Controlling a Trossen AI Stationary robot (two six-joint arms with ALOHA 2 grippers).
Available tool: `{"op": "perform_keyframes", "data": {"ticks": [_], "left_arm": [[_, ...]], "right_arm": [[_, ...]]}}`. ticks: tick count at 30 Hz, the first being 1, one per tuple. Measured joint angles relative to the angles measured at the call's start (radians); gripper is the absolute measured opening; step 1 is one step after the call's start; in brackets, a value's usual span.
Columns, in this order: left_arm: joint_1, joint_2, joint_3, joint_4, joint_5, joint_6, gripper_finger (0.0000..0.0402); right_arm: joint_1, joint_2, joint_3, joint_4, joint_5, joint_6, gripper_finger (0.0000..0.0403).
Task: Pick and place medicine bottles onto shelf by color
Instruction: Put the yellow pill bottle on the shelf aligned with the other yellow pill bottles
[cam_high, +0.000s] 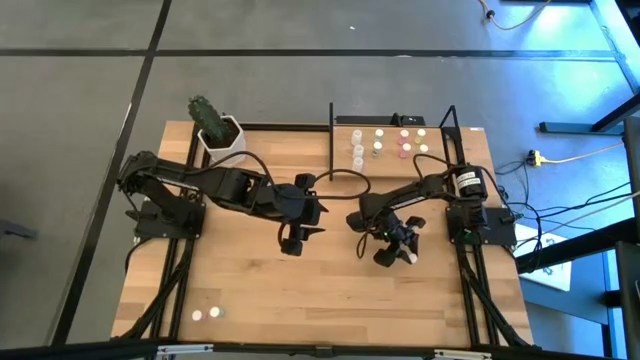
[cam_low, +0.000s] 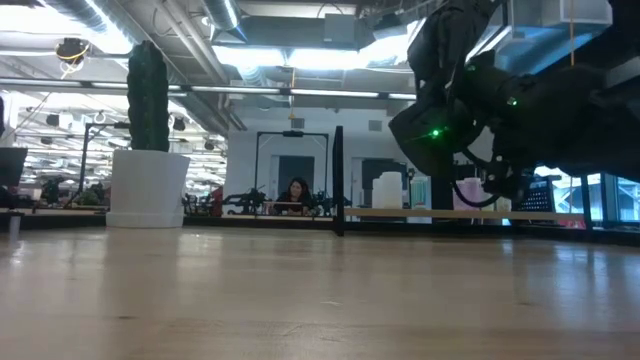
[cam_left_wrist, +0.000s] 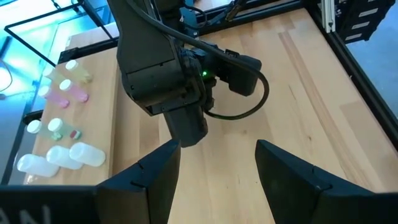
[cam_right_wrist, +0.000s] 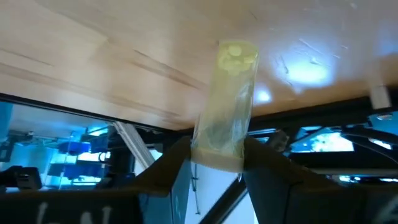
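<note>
Right gripper (cam_right_wrist: 214, 163) is clamped on a small yellowish bottle (cam_right_wrist: 225, 106), fingers pinching it at one end so most of the body sticks out past the fingertips; from above that gripper (cam_high: 398, 247) sits over the bare counter (cam_high: 250, 290), near the shelf (cam_high: 395, 135) but not over it. Left gripper (cam_left_wrist: 214, 171) hangs spread apart with nothing between its fingers, mid-counter, facing the right arm. Shelf already carries bottles in rows: clear-white ones (cam_high: 357, 150), green-capped (cam_high: 378, 146), pink (cam_high: 404, 144) and yellowish (cam_high: 422, 133). Two more white-capped bottles (cam_high: 206, 314) sit close together on the counter's near left corner. A cactus pot (cam_high: 220, 133) stands at the back left. Handling guess: the bottle looks light, rigid plastic, smooth and round, so likely to twist or slip in an end pinch; a grip across the middle of the body would probably hold steadier, and it could tip easily when set down among the others. No label, brand or writing readable on any bottle.
</note>
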Motion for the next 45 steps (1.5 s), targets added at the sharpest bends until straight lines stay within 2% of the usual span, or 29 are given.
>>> {"op": "perform_keyframes", "data": {"ticks": [13,23,45], "left_arm": [[0.000,0.000,0.000,0.000,0.000,0.000,0.0202],[0.000,0.000,0.000,0.000,0.000,0.000,0.0202],[0.000,0.000,0.000,0.000,0.000,0.001,0.0202]], "right_arm": [[-0.007,0.000,0.000,0.011,-0.048,0.038,0.0132],[-0.013,0.000,-0.001,0.118,-0.125,0.046,0.0132],[-0.016,-0.001,-0.002,0.112,-0.121,0.103,0.0132]]}}
